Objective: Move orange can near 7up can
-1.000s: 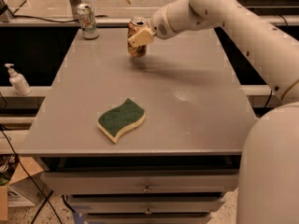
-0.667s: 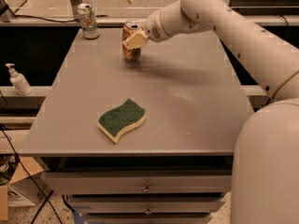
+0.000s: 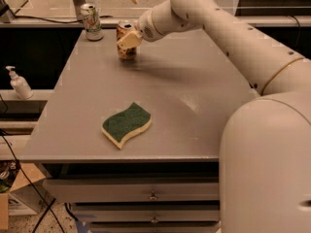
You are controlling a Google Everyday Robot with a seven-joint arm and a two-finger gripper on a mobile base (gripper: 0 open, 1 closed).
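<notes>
Orange can (image 3: 127, 51) stands upright in the gripper (image 3: 129, 39), whose pale fingers are clamped round its upper half, far back on the grey table (image 3: 194, 101). Near it but apart, the 7up can (image 3: 91, 22) stands at the table's back corner. A green sponge (image 3: 126, 125) lies well apart, toward the front edge.

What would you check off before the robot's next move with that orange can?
1. Gripper shut on the orange can: ok.
2. Orange can upright: ok.
3. 7up can upright, at the back left corner of the table: ok.
4. Bare table between the two cans: ok.
5. Sponge out of the way, toward the front: ok.
6. Orange can lifted off the table: cannot tell.
</notes>
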